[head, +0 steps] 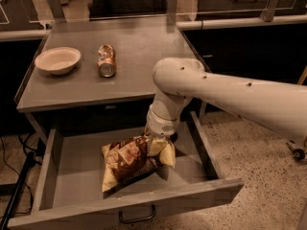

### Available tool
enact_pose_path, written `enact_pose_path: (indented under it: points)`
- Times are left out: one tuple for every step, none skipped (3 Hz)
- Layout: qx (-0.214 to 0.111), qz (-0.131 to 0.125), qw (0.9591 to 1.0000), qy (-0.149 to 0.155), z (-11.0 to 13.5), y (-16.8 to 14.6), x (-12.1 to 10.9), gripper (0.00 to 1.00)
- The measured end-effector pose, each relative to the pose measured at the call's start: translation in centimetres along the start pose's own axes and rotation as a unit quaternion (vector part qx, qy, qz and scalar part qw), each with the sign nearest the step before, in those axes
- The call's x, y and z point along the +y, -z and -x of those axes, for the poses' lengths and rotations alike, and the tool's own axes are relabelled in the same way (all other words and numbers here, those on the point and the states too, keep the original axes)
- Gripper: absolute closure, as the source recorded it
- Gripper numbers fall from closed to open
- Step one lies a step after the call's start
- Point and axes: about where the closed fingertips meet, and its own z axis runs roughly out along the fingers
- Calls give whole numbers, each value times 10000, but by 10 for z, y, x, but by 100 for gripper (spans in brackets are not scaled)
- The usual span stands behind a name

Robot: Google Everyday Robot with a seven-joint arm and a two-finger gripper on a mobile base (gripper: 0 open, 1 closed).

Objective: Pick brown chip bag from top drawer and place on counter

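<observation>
**Tool lifting the chip bag in the open drawer**

The thick cream-white robot arm point(230, 92) is the biggest thing in view. It comes in from the right edge, runs leftward and slightly upward over the drawer's right side, and bends at a rounded elbow near the tabletop's front right corner. From there the wrist section drops almost straight down into the drawer.

The flat grey metal tabletop point(139, 56) with its low raised rim fills the upper middle. Below its front edge, the wide shallow grey metal drawer point(76, 176) stands pulled out toward the camera, with a dark curved handle point(136, 217) on its front panel.

The crinkly dark brown and pale yellow chip bag point(127, 162) is being lifted inside the drawer, roughly in the middle of the tray, slanting from lower left to upper right. Its upper right end sits directly under the wrist.

The shallow round cream bowl point(57, 60) sits upright on the tabletop's left part. The crushed gold can point(106, 60) lies on its side just to the right of the bowl (near it, not touching).

The tool point(156, 143) is at the bag's upper right end, against the crinkled wrapper. It is pinching the bag.
</observation>
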Motion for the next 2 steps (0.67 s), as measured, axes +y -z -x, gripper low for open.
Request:
enact_pose_path:
  points:
    - [37, 1, 10000, -73, -5, 35, 17, 100]
    - [142, -228, 9992, -311, -15, 89, 42, 100]
